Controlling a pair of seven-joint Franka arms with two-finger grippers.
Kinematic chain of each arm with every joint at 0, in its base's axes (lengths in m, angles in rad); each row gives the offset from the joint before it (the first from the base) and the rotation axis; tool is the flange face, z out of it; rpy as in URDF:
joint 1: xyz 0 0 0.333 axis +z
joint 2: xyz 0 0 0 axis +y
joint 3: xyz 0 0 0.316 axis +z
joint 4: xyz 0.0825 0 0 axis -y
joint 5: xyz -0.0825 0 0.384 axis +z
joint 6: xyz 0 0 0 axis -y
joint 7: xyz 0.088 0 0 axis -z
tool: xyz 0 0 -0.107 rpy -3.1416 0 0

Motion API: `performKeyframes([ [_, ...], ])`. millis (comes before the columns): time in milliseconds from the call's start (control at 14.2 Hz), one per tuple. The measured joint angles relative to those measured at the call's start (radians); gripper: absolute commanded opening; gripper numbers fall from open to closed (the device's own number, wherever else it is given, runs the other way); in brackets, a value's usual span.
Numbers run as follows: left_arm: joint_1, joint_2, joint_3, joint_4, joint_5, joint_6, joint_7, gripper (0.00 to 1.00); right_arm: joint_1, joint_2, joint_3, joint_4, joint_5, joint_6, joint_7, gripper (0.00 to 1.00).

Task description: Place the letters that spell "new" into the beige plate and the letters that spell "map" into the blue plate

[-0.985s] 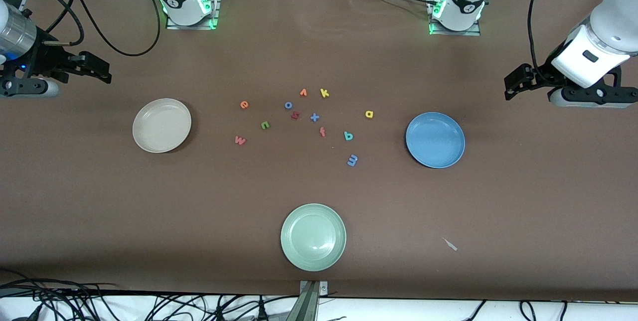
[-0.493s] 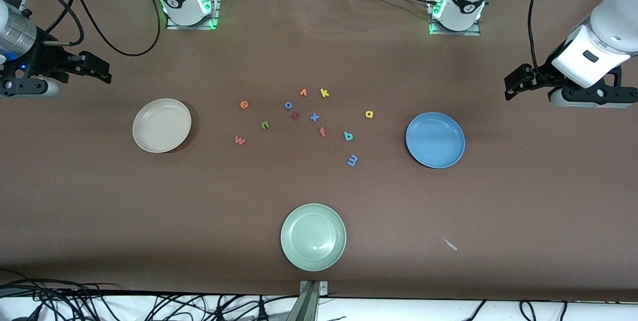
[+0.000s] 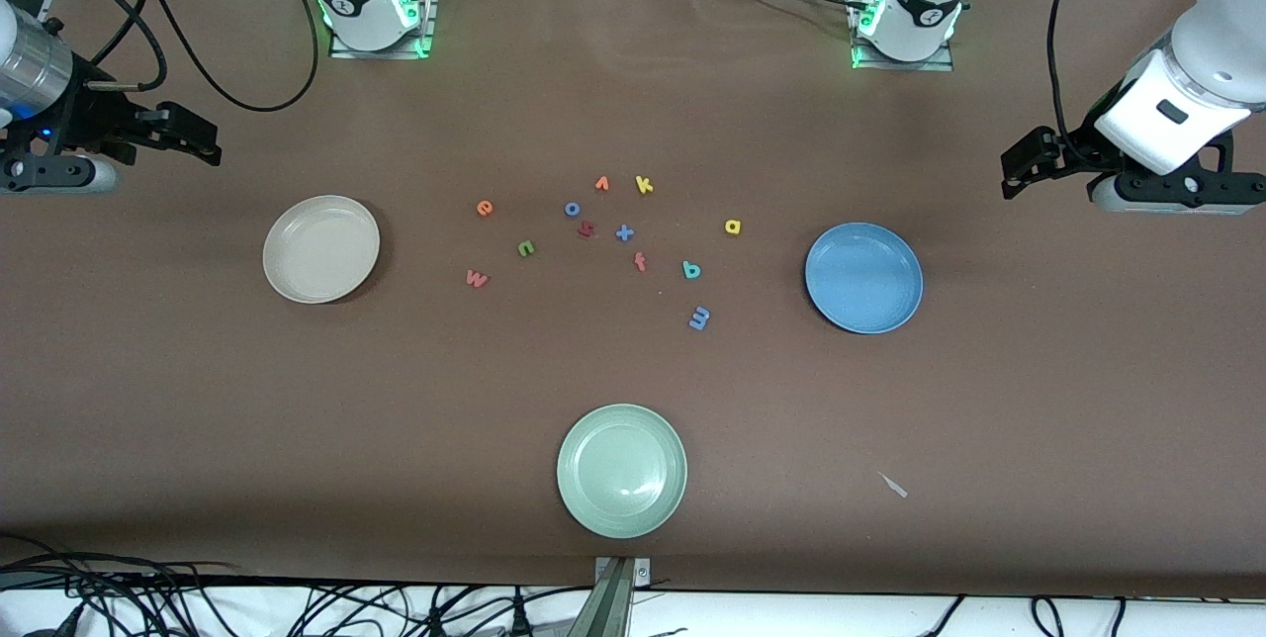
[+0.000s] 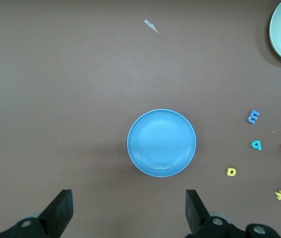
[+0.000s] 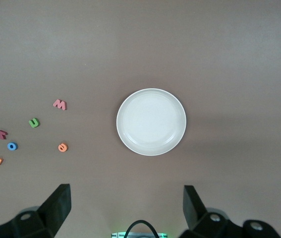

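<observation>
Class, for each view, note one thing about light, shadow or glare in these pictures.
Front view: soft glare on the pale green plate; green lamps glow at both bases. Left wrist view: the blue plate is evenly lit and sharp. Right wrist view: the beige plate looks washed out, nearly white.

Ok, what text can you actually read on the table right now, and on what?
Only loose foam letters on the table; the plates carry no text.
"e", orange letter
"n", green letter
"w", salmon-pink letter
"o", blue letter
"v", orange letter
"k", yellow letter
"x", blue letter
"a", yellow letter
"p", teal letter
"m", blue letter
Dark red letter: unreadable.
</observation>
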Motion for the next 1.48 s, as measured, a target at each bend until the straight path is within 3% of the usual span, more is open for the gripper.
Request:
performKeyframes([
  [1056, 0.0, 0.0, 0.0, 0.0, 0.0, 0.0, 0.0, 1.0, 0.047, 0.016, 0.004, -0.002, 0.001, 0.0, 0.0, 1.0],
  [1478, 0.0, 0.001, 0.0, 0.003, 0.0, 0.0, 0.0, 1.0, 0.157, 0.134, 0.014, -0.003, -0.065, 0.062, -0.005, 1.0],
])
